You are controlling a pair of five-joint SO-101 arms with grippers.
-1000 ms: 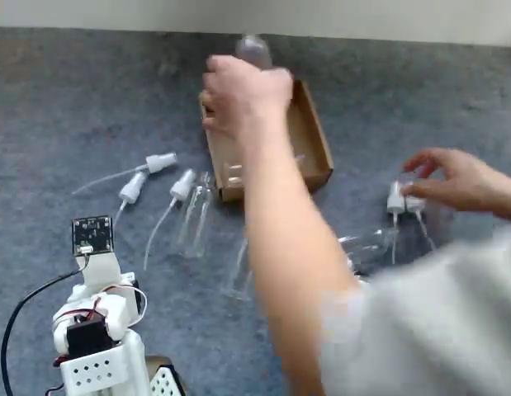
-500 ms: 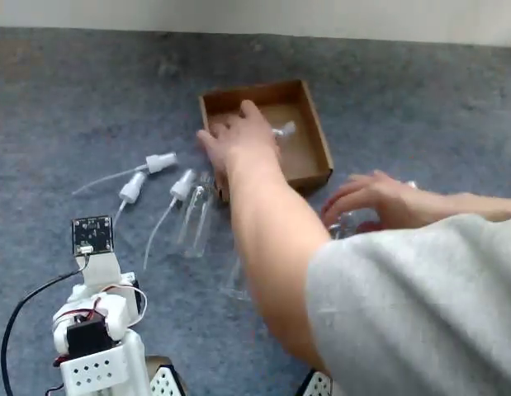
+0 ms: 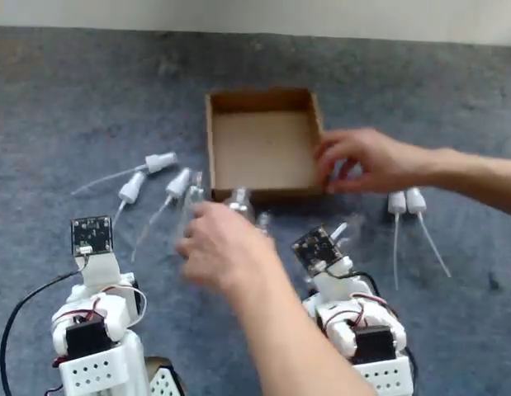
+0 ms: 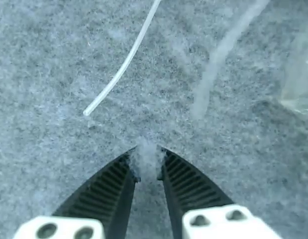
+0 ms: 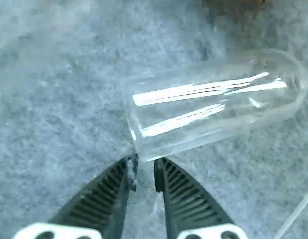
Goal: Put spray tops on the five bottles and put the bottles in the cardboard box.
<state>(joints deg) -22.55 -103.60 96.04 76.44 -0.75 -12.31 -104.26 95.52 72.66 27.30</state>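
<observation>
clear bottle (image 5: pixel 213 102) lies just beyond the right hand (image 5: pixel 144 168).

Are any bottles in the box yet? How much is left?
Nothing looks done: the cardboard box is empty. A person's hand is at a bottle in front of it. Three spray tops and two more lie loose, so all capping and boxing is left.

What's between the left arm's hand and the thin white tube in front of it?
Only bare grey carpet lies between the left hand and the tube, seen in the left wrist view.
</observation>
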